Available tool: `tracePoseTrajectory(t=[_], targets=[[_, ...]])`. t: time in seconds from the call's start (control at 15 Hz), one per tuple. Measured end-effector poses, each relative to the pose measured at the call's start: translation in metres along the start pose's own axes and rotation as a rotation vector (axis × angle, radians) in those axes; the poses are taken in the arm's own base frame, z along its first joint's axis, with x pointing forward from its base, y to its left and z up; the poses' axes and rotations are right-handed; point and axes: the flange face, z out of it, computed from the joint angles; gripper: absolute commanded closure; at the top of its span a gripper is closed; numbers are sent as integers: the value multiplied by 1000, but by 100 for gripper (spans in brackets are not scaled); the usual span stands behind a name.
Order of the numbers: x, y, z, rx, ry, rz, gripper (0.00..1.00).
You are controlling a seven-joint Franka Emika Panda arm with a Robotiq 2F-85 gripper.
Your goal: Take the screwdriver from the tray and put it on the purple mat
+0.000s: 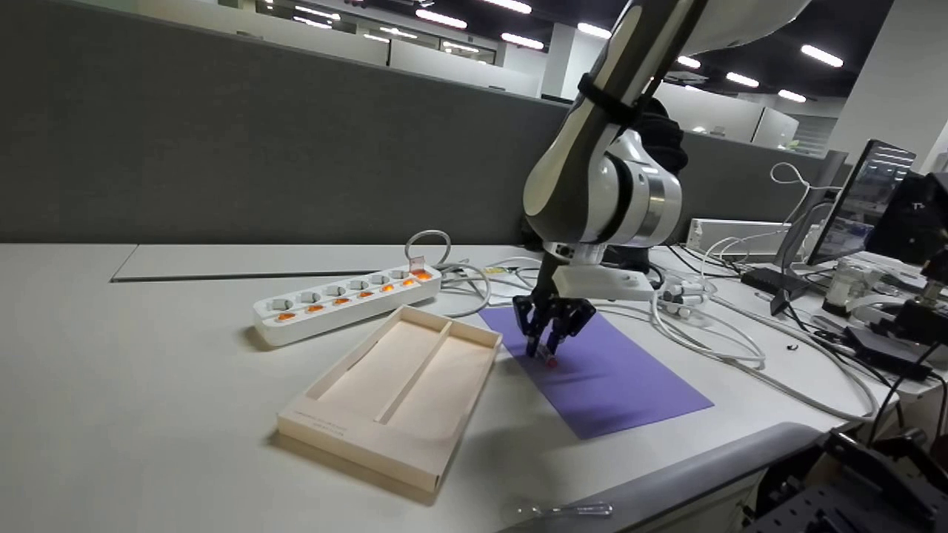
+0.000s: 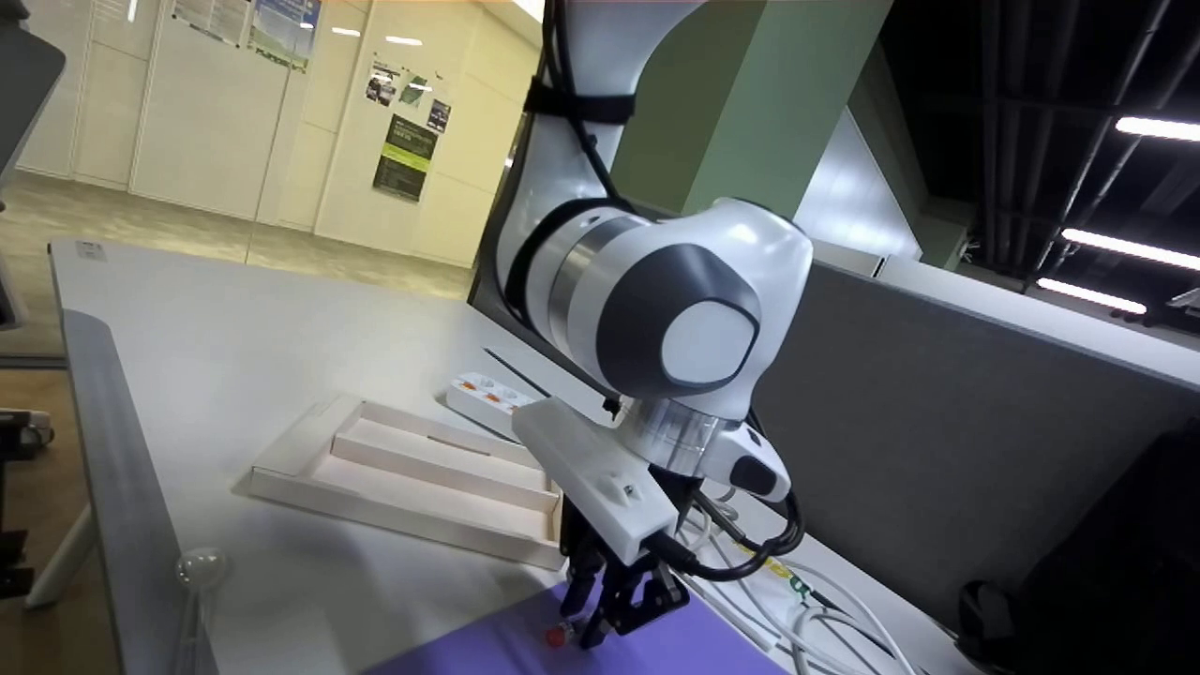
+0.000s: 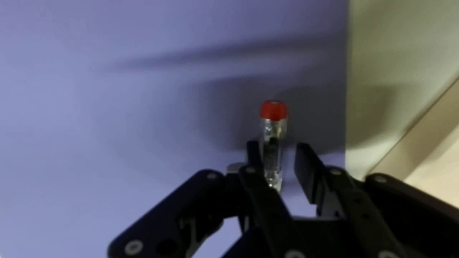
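Observation:
The screwdriver is a small tool with a clear body and a red end (image 3: 273, 111). It lies on the purple mat (image 3: 107, 143), near the mat's edge on the tray side. Its red end also shows in both exterior views (image 1: 551, 361) (image 2: 557, 637). My gripper (image 3: 278, 145) is open, low over the mat. Its fingers stand on either side of the screwdriver, one close beside it, with a gap to the other. Whether the close finger touches it I cannot tell. The cream tray (image 1: 370, 444) stands beside the mat with nothing in its compartments.
A white power strip (image 1: 348, 305) lies behind the tray. White cables (image 1: 711, 357) run behind and beside the mat. A clear object (image 1: 566, 510) lies at the table's front edge. A grey partition (image 1: 296, 133) stands along the back, and a monitor (image 1: 863, 200) stands at the far side.

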Motion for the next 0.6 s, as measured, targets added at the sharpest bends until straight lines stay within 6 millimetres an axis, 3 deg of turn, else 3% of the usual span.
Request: tracePoseTrajectory(t=[0.33, 0.6], targets=[[2, -5, 3, 17, -10, 16, 2], [3, -8, 1, 6, -2, -1, 0]])
